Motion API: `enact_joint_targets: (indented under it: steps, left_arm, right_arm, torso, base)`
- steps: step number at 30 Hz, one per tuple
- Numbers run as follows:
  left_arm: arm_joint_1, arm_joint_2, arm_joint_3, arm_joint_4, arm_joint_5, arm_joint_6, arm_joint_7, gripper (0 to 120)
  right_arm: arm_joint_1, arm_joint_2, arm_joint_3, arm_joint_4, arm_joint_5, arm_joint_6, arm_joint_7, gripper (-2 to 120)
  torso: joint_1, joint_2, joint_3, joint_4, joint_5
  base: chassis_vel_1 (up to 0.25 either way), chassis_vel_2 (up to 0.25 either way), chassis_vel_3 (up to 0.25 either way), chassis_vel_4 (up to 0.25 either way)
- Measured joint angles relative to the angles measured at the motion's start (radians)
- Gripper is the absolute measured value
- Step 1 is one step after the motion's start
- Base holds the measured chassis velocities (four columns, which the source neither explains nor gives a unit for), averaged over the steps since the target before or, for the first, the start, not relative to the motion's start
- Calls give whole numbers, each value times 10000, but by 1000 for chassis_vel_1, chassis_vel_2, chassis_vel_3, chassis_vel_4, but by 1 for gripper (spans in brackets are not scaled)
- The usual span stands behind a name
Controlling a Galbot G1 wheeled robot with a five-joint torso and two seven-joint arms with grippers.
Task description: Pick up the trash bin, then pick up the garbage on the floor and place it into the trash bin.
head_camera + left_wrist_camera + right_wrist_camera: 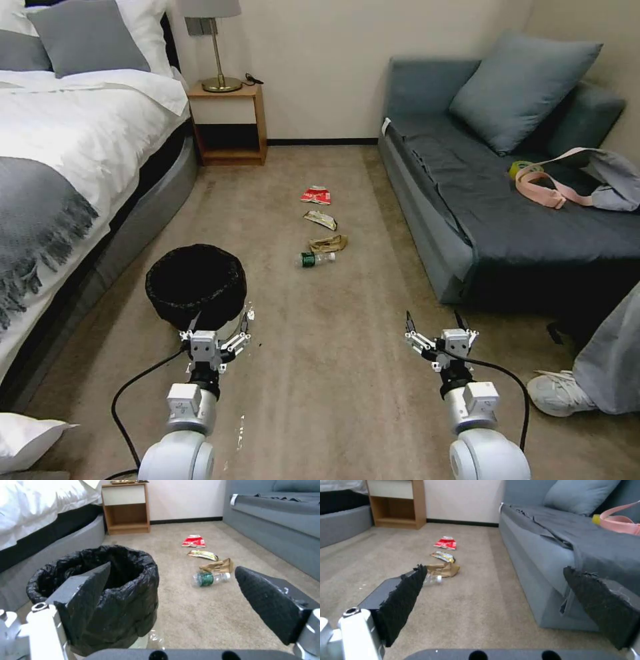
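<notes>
A bed runs along the left and a sofa along the right, with carpet floor between them and a nightstand against the far wall. The bin, lined with a black bag, stands on the floor near the bed. The left end effector hovers at the bin's near rim, fingers spread wide, holding nothing; in the left wrist view 1 finger overlaps the bin's near side. The right end effector hangs over bare carpet beside the sofa, also wide open and empty. The garbage lies in a line of 4 down the middle of the floor, beyond the bin: bottle nearest, then paper wad, wrapper, packet farthest.
</notes>
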Motion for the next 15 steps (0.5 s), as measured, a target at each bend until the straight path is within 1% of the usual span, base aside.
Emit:
enact_joint_targets:
  steps: [15]
  left_arm:
    - [-1,0,0,9,0,4,2,100]
  right_arm:
    - [1,0,0,-10,11,-2,0,100]
  torso:
    - [0,0,1,0,0]
  base:
    - [0,0,0,0]
